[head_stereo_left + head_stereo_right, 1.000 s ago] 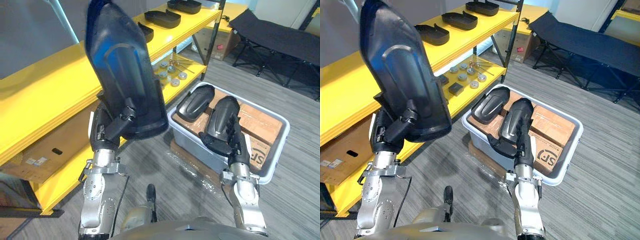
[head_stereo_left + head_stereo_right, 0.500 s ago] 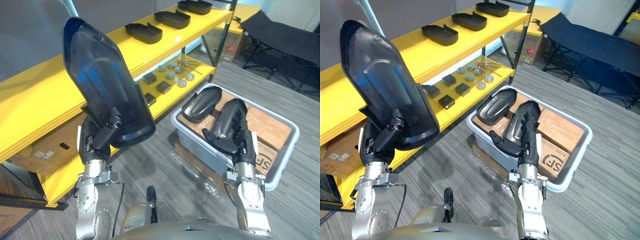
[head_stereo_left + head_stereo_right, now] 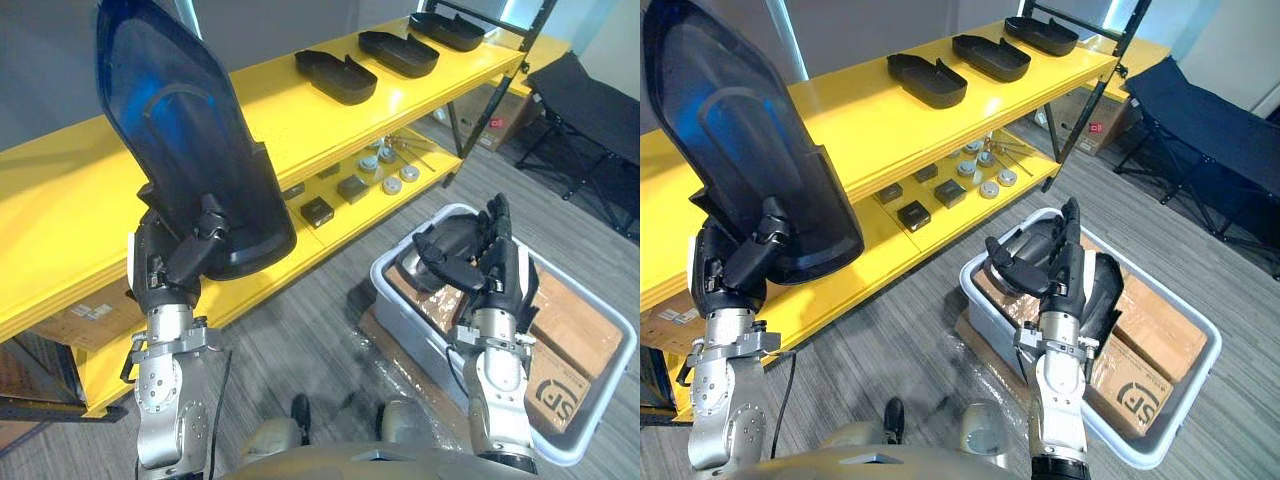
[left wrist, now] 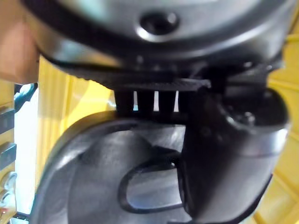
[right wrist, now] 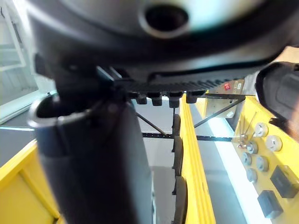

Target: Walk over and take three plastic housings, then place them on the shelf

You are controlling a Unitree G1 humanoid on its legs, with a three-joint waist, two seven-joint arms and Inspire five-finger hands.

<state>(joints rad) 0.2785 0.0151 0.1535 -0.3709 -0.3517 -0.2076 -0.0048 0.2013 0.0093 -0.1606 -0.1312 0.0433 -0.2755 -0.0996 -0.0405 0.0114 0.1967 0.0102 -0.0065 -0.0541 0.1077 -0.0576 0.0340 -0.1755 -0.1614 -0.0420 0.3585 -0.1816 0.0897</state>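
Yellow shelf (image 3: pixel 880 125), top board: three black housings (image 3: pixel 990 58) in row. Lower board: cardboard box (image 3: pixel 80 310), small dark blocks (image 3: pixel 912 214), round metal bits (image 3: pixel 989 189). Grey floor (image 3: pixel 890 340): grey tub (image 3: pixel 987 318) near shelf

Bright, even light — blue sheen on the housing (image 3: pixel 185 140).

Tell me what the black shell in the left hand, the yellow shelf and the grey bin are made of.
The shell in the left hand looks like moulded plastic, semi-gloss, with a bluish sheen. The shelf is likely painted metal, perhaps board: even yellow coat, soft glare. The bin is probably plastic: pale grey, smooth rounded rim.
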